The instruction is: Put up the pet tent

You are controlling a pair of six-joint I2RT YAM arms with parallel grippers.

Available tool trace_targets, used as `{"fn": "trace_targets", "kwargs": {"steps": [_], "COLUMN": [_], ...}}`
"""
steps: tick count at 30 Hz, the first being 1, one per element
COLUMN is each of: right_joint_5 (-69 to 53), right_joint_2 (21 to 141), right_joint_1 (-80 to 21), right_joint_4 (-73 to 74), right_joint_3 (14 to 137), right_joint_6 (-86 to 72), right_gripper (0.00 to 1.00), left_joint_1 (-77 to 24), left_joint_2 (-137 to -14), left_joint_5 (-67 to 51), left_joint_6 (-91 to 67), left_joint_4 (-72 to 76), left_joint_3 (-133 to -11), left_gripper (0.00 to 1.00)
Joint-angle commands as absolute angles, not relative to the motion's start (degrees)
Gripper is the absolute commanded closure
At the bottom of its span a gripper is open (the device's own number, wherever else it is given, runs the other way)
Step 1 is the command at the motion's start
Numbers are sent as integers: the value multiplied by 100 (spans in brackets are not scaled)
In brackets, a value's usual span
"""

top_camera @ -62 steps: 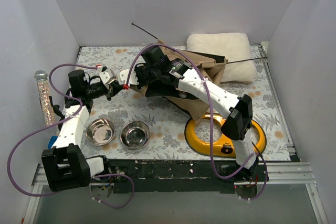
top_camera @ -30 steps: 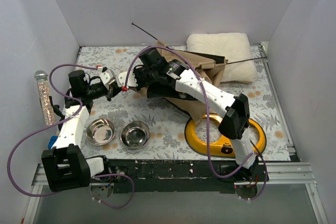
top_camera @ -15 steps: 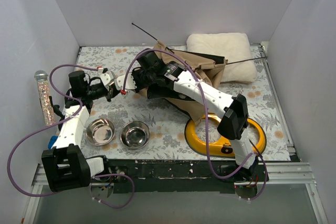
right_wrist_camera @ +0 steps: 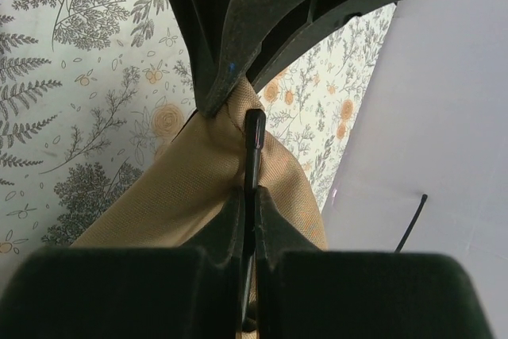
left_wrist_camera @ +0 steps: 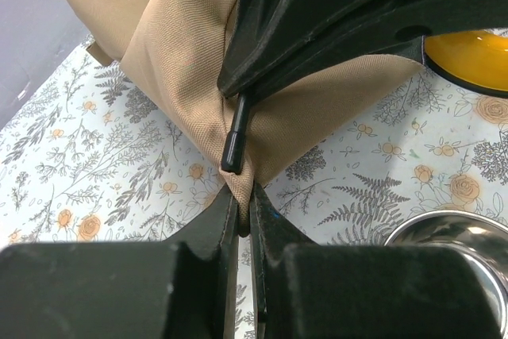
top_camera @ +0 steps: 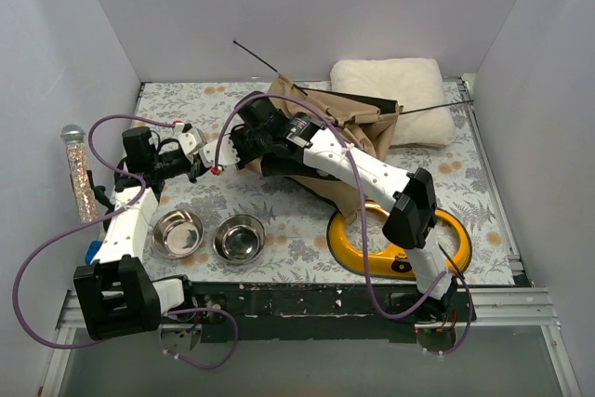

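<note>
Lying collapsed on the flowered table [top_camera: 279,211], the pet tent [top_camera: 339,127] is a crumpled heap of tan fabric with black lining toward the back of the table, at the middle, between the two arms. Its near edge reaches the yellow bowl stand [top_camera: 349,230], which is at the front right, and its far right side is just beside the cream cushion [top_camera: 395,95] in the back right corner. One thin black rod [top_camera: 256,55] sticks out from the top of the heap toward the back wall. The left gripper [top_camera: 206,165] meets the left end of the tent; in the left wrist view its jaws [left_wrist_camera: 244,212] are pressed together on a pointed corner of the tan fabric [left_wrist_camera: 182,61], and the capped end of a rod [left_wrist_camera: 236,136] is just above the fingertips, against the cloth. The right gripper [top_camera: 244,141] comes down on the same left part of the heap, very near to the left one. In the right wrist view its jaws [right_wrist_camera: 248,212] are clenched on a black rod [right_wrist_camera: 254,148] that comes up between the fingers, with tan fabric [right_wrist_camera: 182,188] folded around it. Two steel bowls [top_camera: 178,232] [top_camera: 240,237] stand side by side at the front left, well apart from the tent. A glittery tube [top_camera: 79,174] is past the left edge of the table.
</note>
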State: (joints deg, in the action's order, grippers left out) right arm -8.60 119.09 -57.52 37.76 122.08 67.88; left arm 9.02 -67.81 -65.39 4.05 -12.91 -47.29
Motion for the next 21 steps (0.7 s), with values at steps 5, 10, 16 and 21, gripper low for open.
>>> {"fn": "trace_targets", "kwargs": {"steps": [5, 10, 16, 21], "right_joint_5": [-826, -1019, -1159, -1336], "right_joint_2": [11593, 11470, 11461, 11408], "right_joint_1": [-5818, -5836, -5836, -5845], "right_joint_4": [4113, 4263, 4438, 4623], "right_joint_3": [11699, 11646, 11672, 11681], "right_joint_6": [7338, 7488, 7611, 7699], "right_gripper": [99, 99, 99, 99], "left_joint_1": [844, 853, 852, 853], "left_joint_2": [-6706, -6794, -6776, -6812], "left_joint_5": [-6952, -6908, -6873, -6794], "left_joint_6": [387, 193, 193, 150], "left_joint_4": [-1204, -1134, -1125, -1116], "left_joint_3": [-5071, -5133, -5124, -5107], "left_gripper": [100, 100, 100, 100]}}
